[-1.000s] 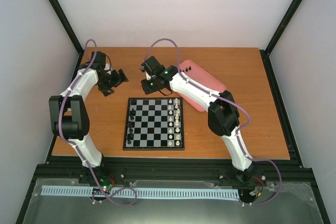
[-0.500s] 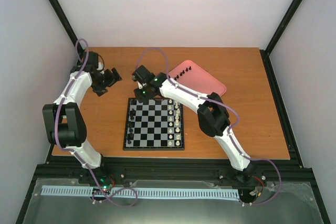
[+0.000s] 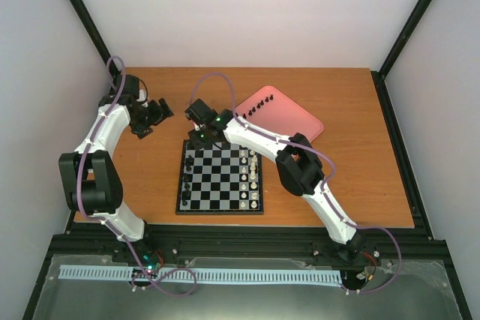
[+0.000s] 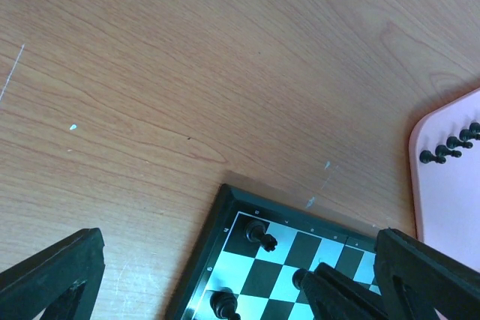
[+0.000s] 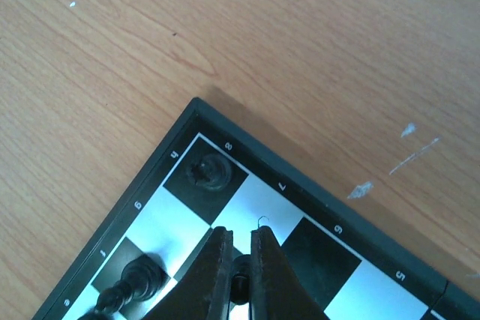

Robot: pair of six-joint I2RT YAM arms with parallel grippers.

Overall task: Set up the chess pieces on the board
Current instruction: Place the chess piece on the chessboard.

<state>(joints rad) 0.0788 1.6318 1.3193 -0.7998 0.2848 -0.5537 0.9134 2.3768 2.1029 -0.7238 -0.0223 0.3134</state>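
Note:
The board (image 3: 220, 177) lies mid-table, with black chess pieces (image 3: 187, 174) down its left side. My right gripper (image 3: 197, 138) hovers over the board's far-left corner. In the right wrist view the gripper (image 5: 240, 239) is shut on a tiny black piece (image 5: 240, 281), just above the light square beside a black rook (image 5: 209, 172) in the corner. My left gripper (image 3: 157, 113) is wide open above bare wood, left of the board. Its view shows the same corner rook (image 4: 261, 235) with nothing between the fingers (image 4: 56, 271).
A pink tray (image 3: 296, 121) lies at the back right with a row of black pawns (image 3: 259, 104), also seen as pawns (image 4: 450, 144) in the left wrist view. White pieces (image 3: 253, 177) line the board's right side. The right arm spans the board's far edge.
My right gripper has come down closer to the board's far-left corner, still holding the piece. The left arm has drawn back slightly to the left.

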